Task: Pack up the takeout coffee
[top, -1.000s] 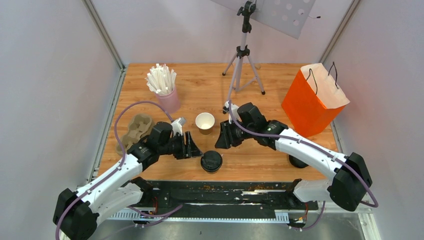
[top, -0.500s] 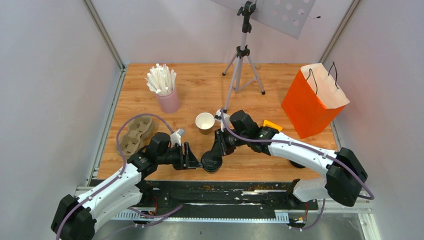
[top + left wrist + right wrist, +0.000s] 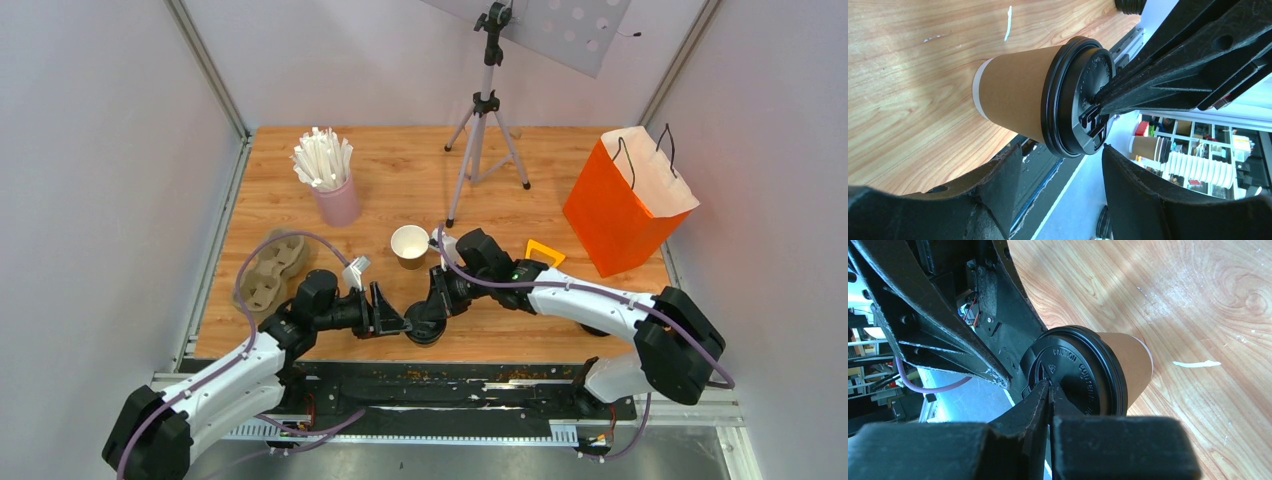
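**Right fingertips closed on the lid, left fingers spread at the cup**

The right gripper [image 3: 1049, 386] has its two fingers [image 3: 1023, 415] pressed flat together, with no gap showing between them. Their joined tips rest on the top face of the black lid [image 3: 1088, 372], near its middle by the raised sip tab. Whether a sliver of that tab is nipped between the tips cannot be told.

The left gripper [image 3: 1061, 148] stands wide, its fingers [image 3: 998, 195] spread well apart and holding nothing. Seen from the left wrist, the near edge of the lid sits right at the mouth of that gap, midway between the two tips. Neither fingertip visibly touches the lid or the cup wall.

The takeout coffee cup [image 3: 1015, 95] wears the lid and stands upright on the wooden table [image 3: 1198, 290], close to its near edge. It lies just ahead of the left fingertips and directly under the right fingertips. The kraft wall runs away from the left fingers toward the cup's white base band. From overhead the two grippers meet at the cup from opposite sides, the left one level with the cup and the right one angled down onto it.
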Motion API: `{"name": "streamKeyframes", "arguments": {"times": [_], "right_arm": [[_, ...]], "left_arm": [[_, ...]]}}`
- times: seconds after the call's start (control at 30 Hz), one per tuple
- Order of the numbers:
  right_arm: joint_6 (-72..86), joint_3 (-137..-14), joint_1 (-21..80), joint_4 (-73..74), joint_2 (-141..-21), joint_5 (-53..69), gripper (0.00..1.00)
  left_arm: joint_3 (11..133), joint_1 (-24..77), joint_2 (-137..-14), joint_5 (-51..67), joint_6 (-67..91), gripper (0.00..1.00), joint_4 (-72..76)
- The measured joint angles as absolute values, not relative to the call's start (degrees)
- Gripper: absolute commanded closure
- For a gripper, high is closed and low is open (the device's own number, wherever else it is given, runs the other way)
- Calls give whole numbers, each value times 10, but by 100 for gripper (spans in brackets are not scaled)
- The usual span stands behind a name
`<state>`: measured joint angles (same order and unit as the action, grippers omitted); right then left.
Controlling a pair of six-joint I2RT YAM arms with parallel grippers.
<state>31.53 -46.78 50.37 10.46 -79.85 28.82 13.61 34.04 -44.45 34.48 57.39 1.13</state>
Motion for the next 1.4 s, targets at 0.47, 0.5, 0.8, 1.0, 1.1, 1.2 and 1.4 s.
{"name": "streamKeyframes", "arguments": {"times": [0.47,0.5,0.8,1.0,1.1,1.2,1.4], "right_arm": [[319,-457,500,86,-798,277,94],[319,-456,500,84,-797,276,94],[319,-437,497,61,-787,275,95],[319,-427,493,53,-779,275,94],[319,-423,493,51,-775,275,94],[321,-419,492,49,-773,275,94],[326,-406,486,42,-763,270,95]], "left_arm": [[108,340,-472,345,599,42,79],[108,340,-474,345,600,44,83],[125,341,-473,337,596,54,57],[156,341,-471,312,574,58,-6],[159,342,-472,308,571,60,-12],[160,345,-477,307,570,61,-10],[162,361,-509,309,572,67,16]]}}
